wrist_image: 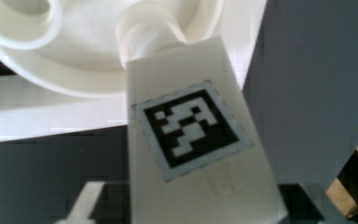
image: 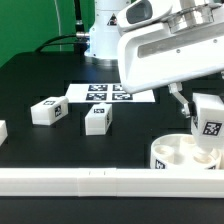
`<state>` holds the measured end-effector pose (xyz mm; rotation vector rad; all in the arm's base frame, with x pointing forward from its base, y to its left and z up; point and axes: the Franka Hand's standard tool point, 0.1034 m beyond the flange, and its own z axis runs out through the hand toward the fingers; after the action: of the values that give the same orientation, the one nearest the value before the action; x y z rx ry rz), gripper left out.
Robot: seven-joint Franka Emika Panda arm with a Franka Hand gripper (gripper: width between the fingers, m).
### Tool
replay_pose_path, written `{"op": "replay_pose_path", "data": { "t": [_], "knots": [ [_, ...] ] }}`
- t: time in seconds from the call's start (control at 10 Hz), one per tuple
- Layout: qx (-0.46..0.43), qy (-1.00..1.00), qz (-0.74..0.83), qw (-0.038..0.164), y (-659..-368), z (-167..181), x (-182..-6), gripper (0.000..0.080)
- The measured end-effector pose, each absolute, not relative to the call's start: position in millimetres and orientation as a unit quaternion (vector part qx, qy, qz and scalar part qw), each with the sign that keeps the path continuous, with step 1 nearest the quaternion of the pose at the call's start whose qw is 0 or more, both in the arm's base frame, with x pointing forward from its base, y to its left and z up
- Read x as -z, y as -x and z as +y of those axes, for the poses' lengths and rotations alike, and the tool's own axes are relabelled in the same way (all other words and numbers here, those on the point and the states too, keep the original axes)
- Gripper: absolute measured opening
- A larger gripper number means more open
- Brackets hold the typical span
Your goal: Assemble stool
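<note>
The robot's two-finger gripper [image: 200, 108] appears closed on a white blocky plastic leg [image: 207, 125], holding it upright with its black-and-white square tag facing outward. Directly below the hand, touching or almost touching the leg's lower end, lies the round thick white plastic seat [image: 160, 158], its upper face dished with round sockets. In the wrist view the leg slants toward one socket, but whether its tip has entered cannot be told. The likely trouble from here is a crooked entry: if the leg goes down off-centre or tilted, it may catch on the socket's edge, jam, or push the loose seat aside, and a firm press could then twist the leg in the jaws. Just beside the seat, on the near side of the hand, runs a long white border rail [image: 60, 182]. Well apart from the hand, toward the exterior view's left, two more tagged white legs [image: 47, 112] rest on the black table [image: 40, 85], with the marker board [image: 110, 93] beyond them.
</note>
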<state>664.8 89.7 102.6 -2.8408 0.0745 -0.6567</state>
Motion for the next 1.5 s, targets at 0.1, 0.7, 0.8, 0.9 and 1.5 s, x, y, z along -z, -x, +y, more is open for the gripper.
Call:
{"op": "replay_pose_path", "data": {
  "t": [0.1,0.7,0.8,0.9,1.5],
  "knots": [
    [0.224,0.968,0.026,0.112,-666,90,-102.7,0.0333],
    [0.218,0.969,0.026,0.113,-663,91,-94.0,0.0333],
    [0.218,0.969,0.026,0.114,-663,92,-93.7,0.0333],
    [0.218,0.969,0.026,0.114,-662,93,-91.4,0.0333],
    [0.276,0.956,0.026,0.097,-656,88,-89.9,0.0333]
  ]
}}
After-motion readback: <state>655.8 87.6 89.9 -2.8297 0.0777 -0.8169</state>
